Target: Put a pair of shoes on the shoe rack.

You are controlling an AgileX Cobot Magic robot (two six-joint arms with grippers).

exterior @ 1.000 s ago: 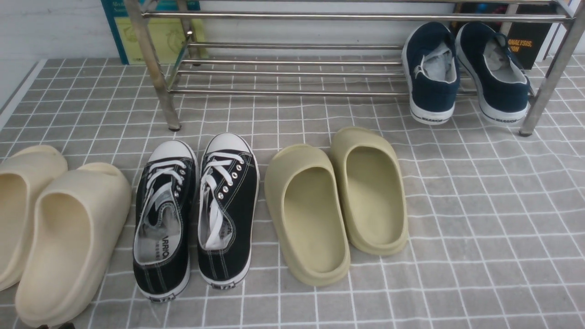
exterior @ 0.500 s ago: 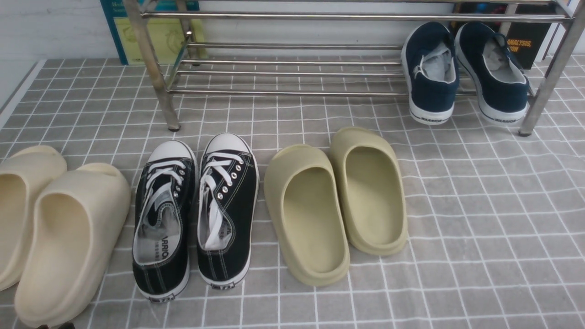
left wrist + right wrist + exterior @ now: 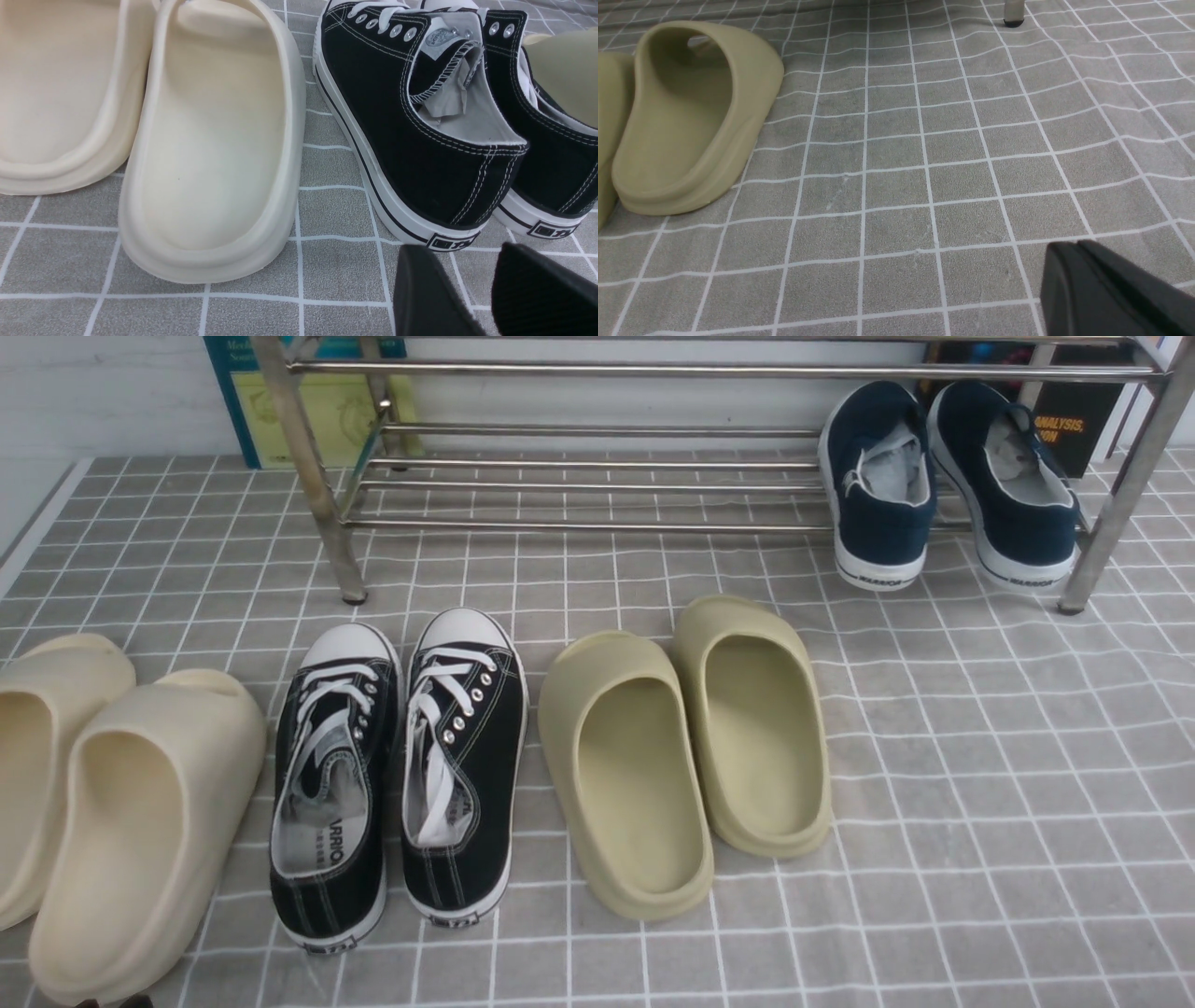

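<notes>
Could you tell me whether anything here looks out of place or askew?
Only slightly: the navy sneakers on the shoe rack overhang its front tube, heels tilted down toward the floor. The pairs on the floor stand neatly.

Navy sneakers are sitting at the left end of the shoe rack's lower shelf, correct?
Not quite. The navy sneakers sit at the right end of the shoe rack, by its right leg; the front view shows it. They are on the lower shelf.

A staged tabletop for me, grey grid-patterned cloth [image 3: 980,756], shiny steel tube shoe rack [image 3: 597,485], books propped behind [image 3: 317,401]
</notes>
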